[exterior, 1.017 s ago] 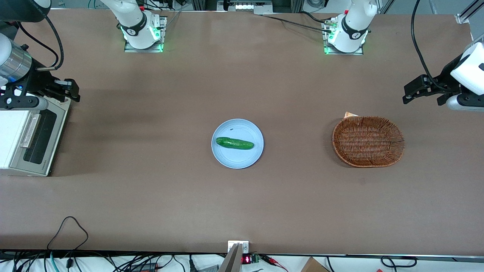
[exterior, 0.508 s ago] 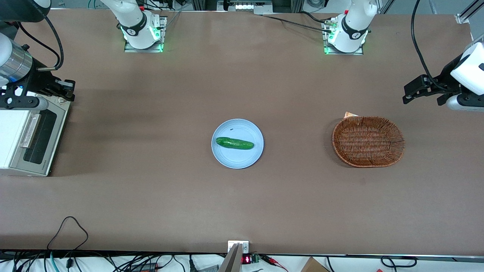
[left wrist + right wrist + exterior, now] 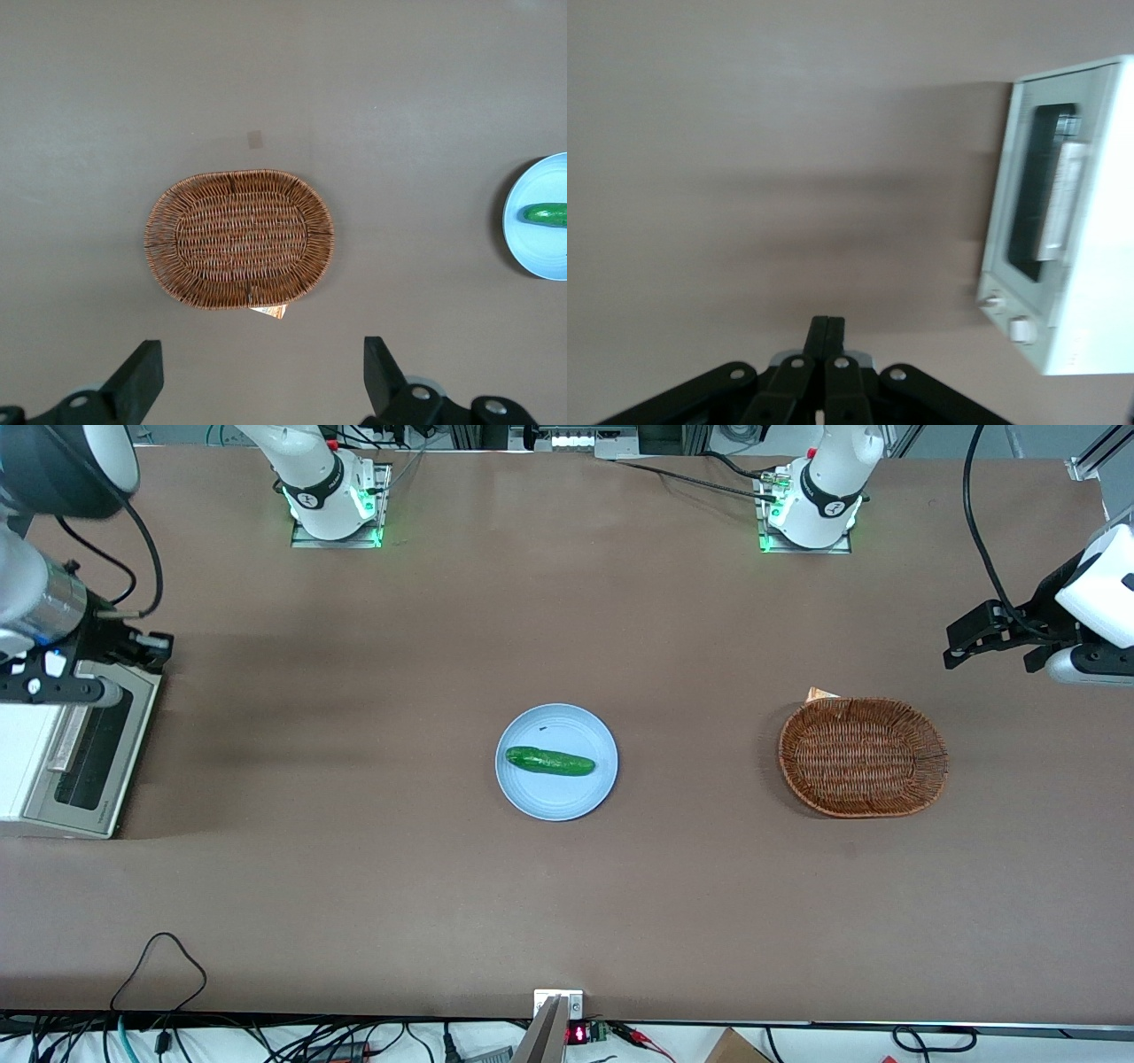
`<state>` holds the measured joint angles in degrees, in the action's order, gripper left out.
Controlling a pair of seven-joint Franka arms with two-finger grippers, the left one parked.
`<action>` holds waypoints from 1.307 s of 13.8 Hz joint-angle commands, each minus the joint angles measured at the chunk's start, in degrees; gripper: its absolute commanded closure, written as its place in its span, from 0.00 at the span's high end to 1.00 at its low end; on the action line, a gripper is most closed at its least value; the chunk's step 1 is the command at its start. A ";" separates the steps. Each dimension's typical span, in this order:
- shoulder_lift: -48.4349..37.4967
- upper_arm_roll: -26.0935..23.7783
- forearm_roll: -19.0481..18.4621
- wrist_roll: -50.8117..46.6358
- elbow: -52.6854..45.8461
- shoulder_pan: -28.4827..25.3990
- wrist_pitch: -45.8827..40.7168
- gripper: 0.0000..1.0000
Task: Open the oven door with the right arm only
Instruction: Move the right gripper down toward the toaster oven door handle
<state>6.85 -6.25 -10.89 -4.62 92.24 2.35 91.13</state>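
The small white toaster oven (image 3: 27, 757) stands at the working arm's end of the table. Its silver-grey oven door (image 3: 89, 757) with dark window and bar handle (image 3: 71, 731) is closed. The door also shows in the right wrist view (image 3: 1041, 199), closed, with two knobs beside it. My right arm (image 3: 40, 598) hangs over the oven's farther end. Its black gripper (image 3: 159, 651) is shut and empty, above the door's farther corner, not touching the handle. In the right wrist view the fingertips (image 3: 827, 329) are pressed together over bare table.
A light blue plate (image 3: 585, 731) with a green cucumber (image 3: 549, 762) sits mid-table. A brown wicker basket (image 3: 862, 757) lies toward the parked arm's end. A black cable loop (image 3: 159, 965) rests near the table's front edge.
My right arm and gripper have shifted slightly closer to the front camera and toward the oven, with the upper arm link swinging into view. The oven door stays closed.
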 commanded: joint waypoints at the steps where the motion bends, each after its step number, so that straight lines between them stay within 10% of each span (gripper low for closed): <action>1: 3.60 1.85 -6.66 -0.83 -0.05 0.46 2.46 0.00; 9: 10.98 5.37 -31.89 -9.35 6.80 2.84 15.73 0.00; 18: 13.98 7.21 -38.68 -21.65 11.64 4.95 21.90 0.00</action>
<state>21.56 0.38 -48.10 -23.12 101.89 7.12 112.17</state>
